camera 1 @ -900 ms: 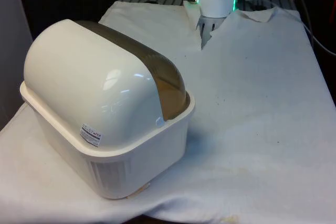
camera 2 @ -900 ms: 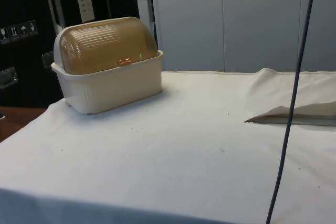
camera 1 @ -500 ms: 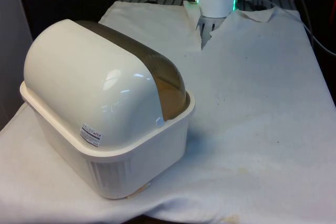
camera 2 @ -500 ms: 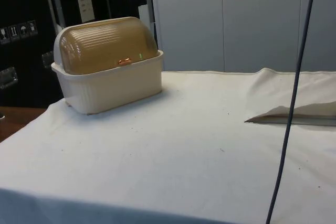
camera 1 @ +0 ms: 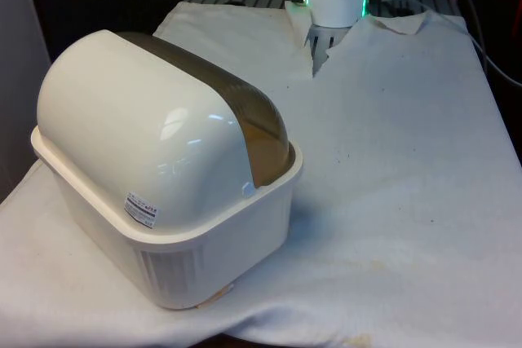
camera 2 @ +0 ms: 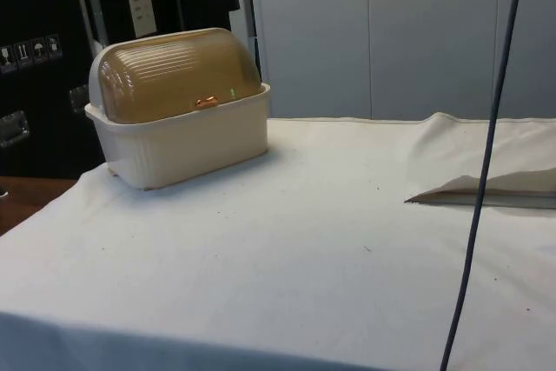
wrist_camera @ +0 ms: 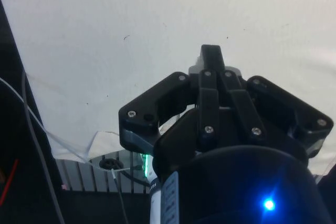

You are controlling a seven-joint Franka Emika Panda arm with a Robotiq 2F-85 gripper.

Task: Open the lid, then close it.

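The worktop [camera 1: 400,169], under its white cloth, lies below the end effector [wrist_camera: 211,54] and well apart from it; the wrist view looks down on bare cloth past the tips. The bread box [camera 1: 188,234], a cream tub with a domed top, stands on that cloth well clear of the end effector, with no part of the end effector touching it. Its brown see-through lid [camera 2: 169,76] is fully down, the lower edge seated on the tub's rim. The small handle [camera 2: 206,102] sits low on the lid's front, just above that rim, on the face turned to the side camera. The end effector's two tips are together, with no gap visible between them and nothing held. Judge the step in hand as the approach before opening: the lid is not yet raised, so neither half of the task is done. The next move calls for you to bring the end effector down and across to the lid's front face and part the tips if you mean to pinch the handle. Set them at or just under the handle, then be ready to follow the dome's curve up and back, not pull straight.
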